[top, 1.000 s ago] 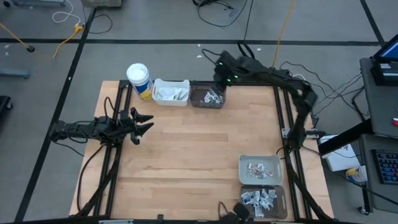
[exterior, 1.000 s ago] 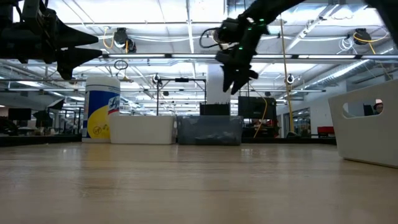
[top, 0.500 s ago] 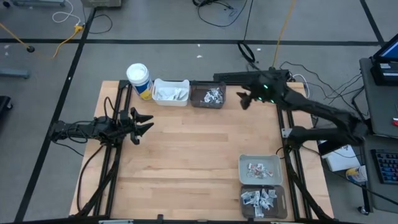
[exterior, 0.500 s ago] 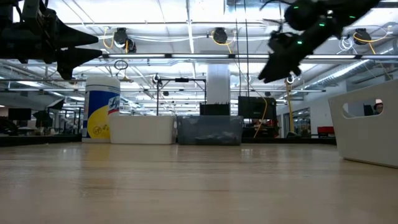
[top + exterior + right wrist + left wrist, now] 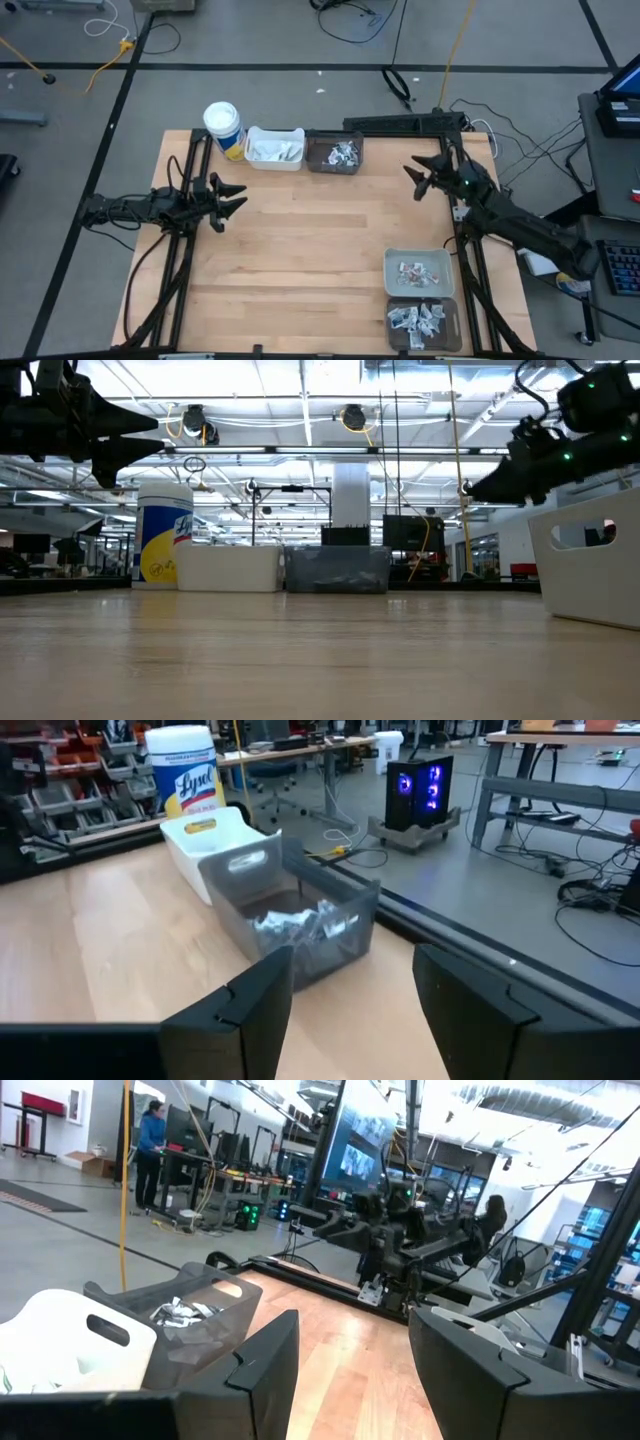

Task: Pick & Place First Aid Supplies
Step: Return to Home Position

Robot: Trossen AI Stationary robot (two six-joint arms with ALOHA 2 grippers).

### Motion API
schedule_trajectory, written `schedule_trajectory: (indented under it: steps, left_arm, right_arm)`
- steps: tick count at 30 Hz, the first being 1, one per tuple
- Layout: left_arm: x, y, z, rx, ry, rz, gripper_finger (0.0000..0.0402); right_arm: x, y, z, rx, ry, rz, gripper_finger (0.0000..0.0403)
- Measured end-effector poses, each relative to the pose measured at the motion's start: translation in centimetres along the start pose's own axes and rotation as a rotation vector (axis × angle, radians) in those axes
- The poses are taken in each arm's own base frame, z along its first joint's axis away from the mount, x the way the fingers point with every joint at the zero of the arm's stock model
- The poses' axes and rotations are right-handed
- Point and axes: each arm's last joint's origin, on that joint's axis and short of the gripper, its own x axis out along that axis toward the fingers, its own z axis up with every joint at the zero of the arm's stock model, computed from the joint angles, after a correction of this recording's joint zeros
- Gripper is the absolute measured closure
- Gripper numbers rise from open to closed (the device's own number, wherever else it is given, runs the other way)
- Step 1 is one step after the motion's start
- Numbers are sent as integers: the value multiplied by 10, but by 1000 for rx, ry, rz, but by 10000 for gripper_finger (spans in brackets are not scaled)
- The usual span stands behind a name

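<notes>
The high camera looks straight down on the whole counter (image 5: 300, 240). The low one sits at counter height on the 6 o'clock side, facing level toward 12 o'clock. The left wrist camera, at 9 o'clock, looks between the left jaws toward the right arm (image 5: 398, 1245) at 3 o'clock. The right wrist camera looks between the right jaws toward 11 o'clock, close on the grey bin (image 5: 300, 925). All four share that bin and the white bin (image 5: 274, 148) beside it.

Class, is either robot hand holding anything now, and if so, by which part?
Nothing is held: the left hand and the right hand are both open and empty.
</notes>
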Motion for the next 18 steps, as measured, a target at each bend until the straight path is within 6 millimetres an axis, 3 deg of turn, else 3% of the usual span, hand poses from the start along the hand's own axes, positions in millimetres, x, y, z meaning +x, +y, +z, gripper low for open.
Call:
schedule_trajectory:
  steps: [9, 18]
  left_arm:
    - [0, 0, 0, 0, 0, 0, 206]
    - [0, 0, 0, 0, 0, 0, 206]
  right_arm:
    - [-8, -2, -32, 0, 0, -1, 201]
    - [-13, -2, -32, -9, -59, 1, 198]
